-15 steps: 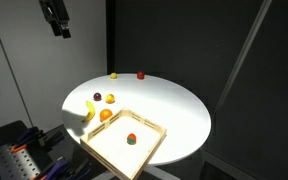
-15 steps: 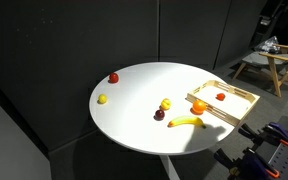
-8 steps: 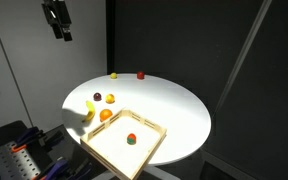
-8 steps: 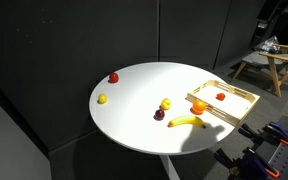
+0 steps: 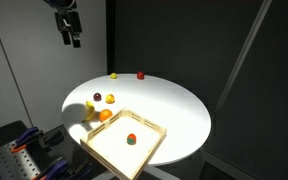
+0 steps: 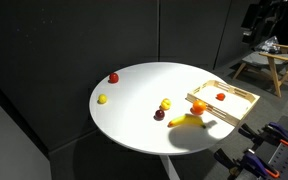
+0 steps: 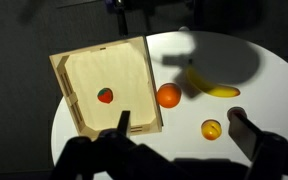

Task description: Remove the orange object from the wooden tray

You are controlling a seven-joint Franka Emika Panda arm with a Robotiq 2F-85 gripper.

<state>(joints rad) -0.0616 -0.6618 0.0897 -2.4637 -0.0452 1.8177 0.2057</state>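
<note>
Gripper is hanging high over the table in an exterior view, well apart from the tray; in an exterior view the orange object is lying inside that tray, and the wrist view is showing jaws spread, apparently empty, so approach is likely beginning, calling for a descent onto it.

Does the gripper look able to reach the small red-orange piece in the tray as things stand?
Probably yes. The piece lies alone on the bare bottom of the tray, clear of the rims, with nothing over it. The open gripper hangs high above the table, so a straight descent looks free.
</note>
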